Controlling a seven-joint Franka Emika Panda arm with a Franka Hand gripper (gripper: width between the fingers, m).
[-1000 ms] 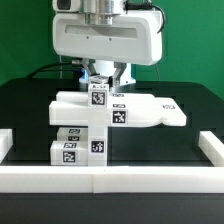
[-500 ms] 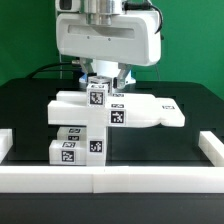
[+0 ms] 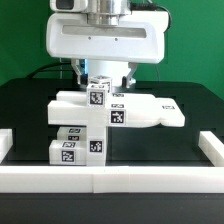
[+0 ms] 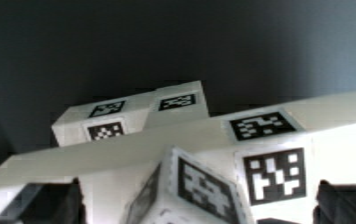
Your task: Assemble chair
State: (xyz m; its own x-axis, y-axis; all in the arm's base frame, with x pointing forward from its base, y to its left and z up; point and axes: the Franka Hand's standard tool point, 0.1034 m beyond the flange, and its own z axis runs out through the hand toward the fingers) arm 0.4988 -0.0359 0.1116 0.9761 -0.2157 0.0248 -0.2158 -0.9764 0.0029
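The chair (image 3: pixel 100 122) is seen partly assembled near the middle of the black table (image 3: pixel 180 160), toward the exterior view's left. A flat white slab (image 3: pixel 150 108) lies level and reaches toward the exterior view's right, where its edge is notched. An upright bar (image 3: pixel 98 115) with a tag sticker at its top stands against the near face of the slab and carries further tags down its front. At the foot of the bar, small tagged blocks (image 3: pixel 68 150) lie one behind the other on the table, touching the bar on its left side in that view.

In the wrist view the chair (image 4: pixel 193 150) fills the lower half of the picture: the top end of a tagged bar is seen close up, with a pale flat edge crossing behind it and a second tagged block farther off.

The gripper (image 3: pixel 102 78) is held over a second tagged piece, behind the upright bar. Its dark fingers (image 3: pixel 127 74) are spread apart, one on each side of that piece, and nothing is pinched between them. In the wrist view the two fingertips (image 4: pixel 344 200) appear at opposite edges, clear of the part.

A low white border rail (image 3: pixel 110 180) runs along the near edge of the table.
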